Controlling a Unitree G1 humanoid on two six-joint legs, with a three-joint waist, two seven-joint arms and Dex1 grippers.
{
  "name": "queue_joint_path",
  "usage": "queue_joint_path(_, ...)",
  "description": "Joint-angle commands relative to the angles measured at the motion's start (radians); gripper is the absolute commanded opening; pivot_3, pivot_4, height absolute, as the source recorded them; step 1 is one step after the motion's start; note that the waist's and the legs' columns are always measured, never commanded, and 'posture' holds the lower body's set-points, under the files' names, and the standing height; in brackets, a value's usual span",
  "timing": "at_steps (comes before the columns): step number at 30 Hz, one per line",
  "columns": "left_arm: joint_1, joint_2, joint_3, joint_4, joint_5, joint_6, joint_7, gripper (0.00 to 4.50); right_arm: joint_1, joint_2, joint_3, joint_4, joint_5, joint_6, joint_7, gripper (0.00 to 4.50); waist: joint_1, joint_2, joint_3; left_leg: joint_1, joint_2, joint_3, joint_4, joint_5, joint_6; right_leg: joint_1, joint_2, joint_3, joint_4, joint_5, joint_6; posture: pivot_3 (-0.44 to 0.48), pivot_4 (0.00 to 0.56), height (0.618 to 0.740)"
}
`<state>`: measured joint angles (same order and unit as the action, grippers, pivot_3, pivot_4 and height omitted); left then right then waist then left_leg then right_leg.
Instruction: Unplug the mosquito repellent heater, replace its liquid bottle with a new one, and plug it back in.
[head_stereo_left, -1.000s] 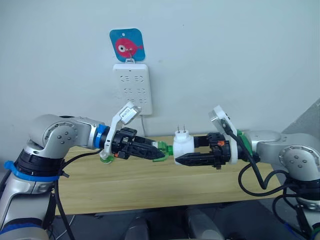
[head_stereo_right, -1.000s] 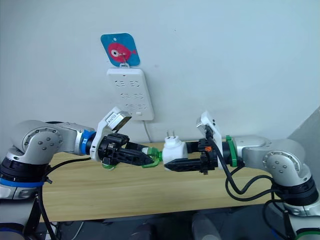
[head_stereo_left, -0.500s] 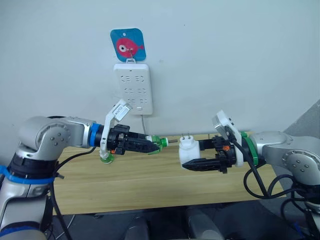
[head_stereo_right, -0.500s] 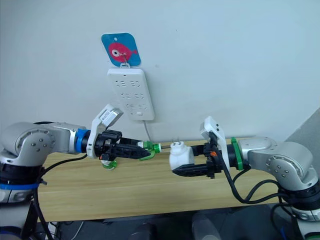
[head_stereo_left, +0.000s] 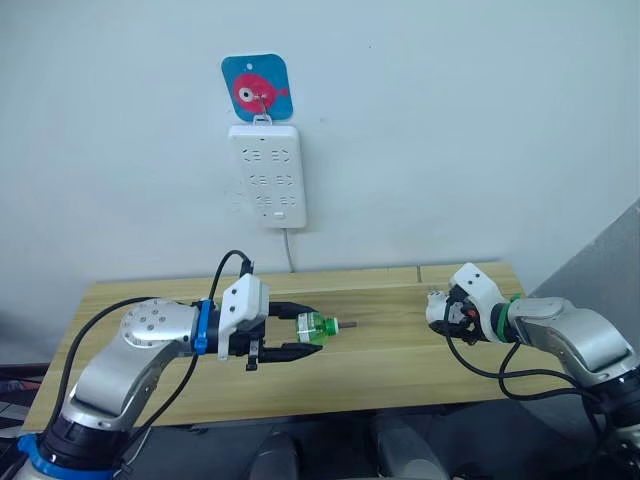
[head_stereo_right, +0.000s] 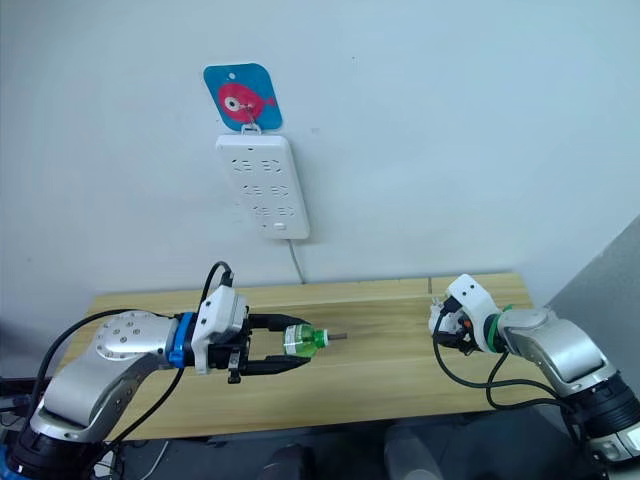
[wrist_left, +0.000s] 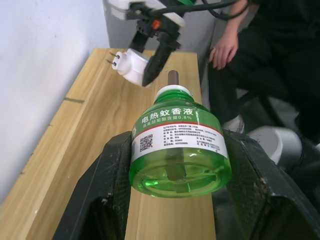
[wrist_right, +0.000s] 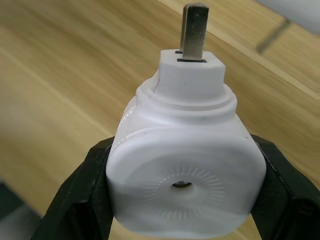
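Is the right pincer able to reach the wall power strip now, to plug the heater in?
Probably, but not yet usefully: the right pincer grips the heater, its bottle gone, low over the table, below the power strip.

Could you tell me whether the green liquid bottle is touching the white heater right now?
Apart. The left eye view shows bare table between the green liquid bottle in the left gripper and the white heater in the right gripper.

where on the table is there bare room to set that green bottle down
Bare wood lies between the green bottle in the left gripper and the heater in the right gripper, and along the table's front edge. It is crowded only around each gripper.
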<state>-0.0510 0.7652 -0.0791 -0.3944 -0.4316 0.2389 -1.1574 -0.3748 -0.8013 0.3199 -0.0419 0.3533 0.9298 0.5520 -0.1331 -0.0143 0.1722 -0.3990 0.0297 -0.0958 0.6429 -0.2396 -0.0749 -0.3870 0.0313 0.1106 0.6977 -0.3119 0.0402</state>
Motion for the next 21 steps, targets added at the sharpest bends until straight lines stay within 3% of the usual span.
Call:
queue_joint_path(1, 0.030, -0.015, -0.011, -0.036, 0.048, -0.097, 0.009, 2.23, -0.063, 0.012, 0.031, 0.081, -0.070, 0.067, 0.014, 3.02, 0.004, -0.001, 0.007, 0.000, 0.000, 0.001, 0.000, 0.000, 0.000, 0.000, 0.000, 0.002, 0.000, 0.001, 0.001, -0.068, 0.171, 0.740)
queue_joint_path(14, 0.049, -0.036, -0.060, -0.024, 0.118, -0.195, 0.036, 2.23, -0.156, 0.132, 0.006, 0.378, -0.170, 0.122, 0.030, 3.02, 0.022, -0.002, 0.020, 0.001, 0.000, 0.007, 0.000, 0.000, 0.000, -0.002, 0.000, 0.007, -0.001, 0.002, 0.004, -0.050, 0.188, 0.740)
queue_joint_path(18, 0.040, -0.042, -0.066, -0.018, 0.122, -0.197, 0.040, 2.23, -0.167, 0.158, -0.037, 0.399, -0.179, 0.142, 0.023, 4.33, 0.023, -0.002, 0.021, 0.001, 0.000, 0.008, 0.001, 0.000, 0.000, -0.001, 0.000, 0.008, 0.000, 0.003, 0.004, -0.052, 0.187, 0.740)
queue_joint_path(21, 0.032, -0.045, -0.067, -0.008, 0.122, -0.199, 0.040, 2.23, -0.170, 0.168, -0.067, 0.380, -0.179, 0.163, 0.019, 4.50, 0.022, -0.002, 0.022, 0.001, 0.000, 0.009, 0.000, 0.000, 0.000, -0.002, 0.000, 0.009, -0.001, 0.003, 0.005, -0.071, 0.183, 0.740)
